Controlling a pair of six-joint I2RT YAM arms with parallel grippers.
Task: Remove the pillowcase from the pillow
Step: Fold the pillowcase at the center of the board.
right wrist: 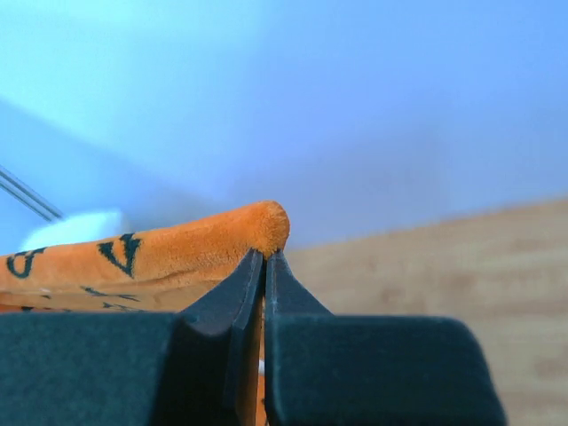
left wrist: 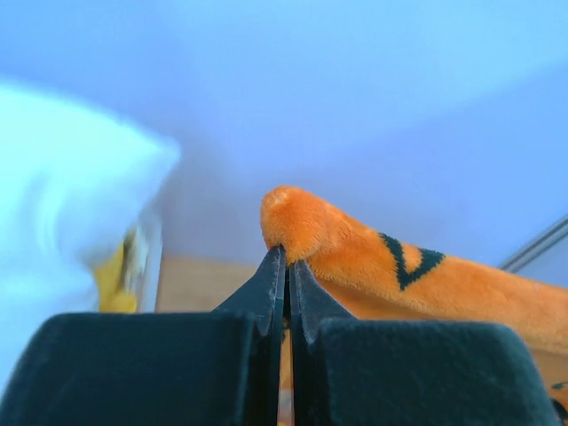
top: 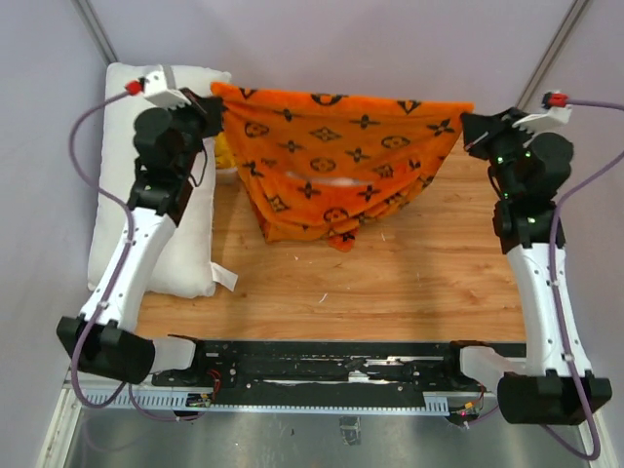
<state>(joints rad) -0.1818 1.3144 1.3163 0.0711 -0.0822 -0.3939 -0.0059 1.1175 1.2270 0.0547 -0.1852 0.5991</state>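
Observation:
The orange pillowcase (top: 336,156) with black monogram print hangs stretched between both grippers above the wooden table, its lower part sagging in folds. My left gripper (top: 216,107) is shut on its left top corner (left wrist: 297,222), fabric pinched between the black fingers. My right gripper (top: 471,127) is shut on the right top corner (right wrist: 262,226). The white pillow (top: 190,249) lies along the table's left side, under the left arm, apart from the case. In the left wrist view the pillow (left wrist: 62,204) is a white blur at the left.
A bit of plain yellow cloth (top: 225,151) shows between the pillow and the case. The wooden table (top: 390,283) lies below the hanging fabric. Grey walls close the back and sides. The black base rail (top: 331,366) runs along the near edge.

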